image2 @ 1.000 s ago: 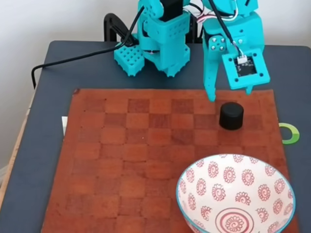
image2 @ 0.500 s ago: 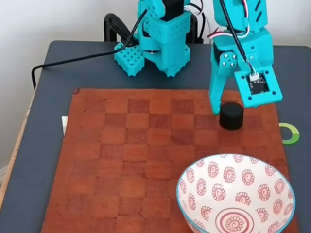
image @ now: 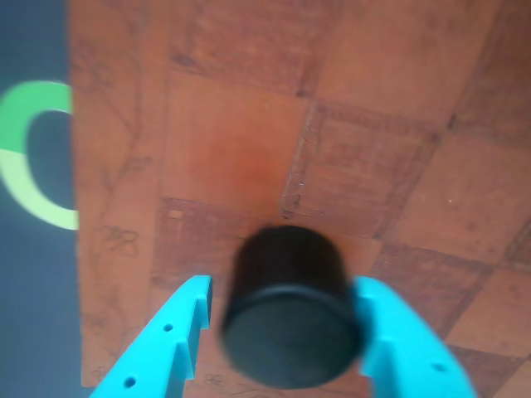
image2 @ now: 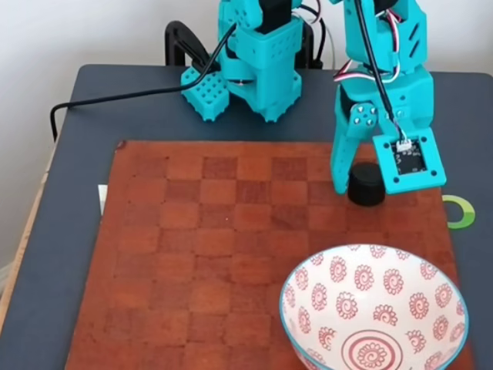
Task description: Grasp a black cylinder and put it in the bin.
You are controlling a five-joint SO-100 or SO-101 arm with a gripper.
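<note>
Turquoise fingers of my gripper [image: 282, 332] stand wide on either side of the black cylinder [image: 286, 311] in the other view, with a sliver of board showing on the left side and the right finger looking very close to the cylinder's wall; I cannot tell whether it touches. From the fixed view, the gripper [image2: 362, 189] is down at the cylinder [image2: 367, 185], one finger just left of it, the camera plate partly covering its right side. That cylinder sits upright on the reddish checkerboard [image2: 216, 254], toward its far right part. Nearer the camera, at the board's lower right, lies the bin [image2: 373, 308], well apart from the cylinder. A green ring [image2: 461, 213] lies on the dark table [image2: 69, 193] beside the board's right edge.
</note>
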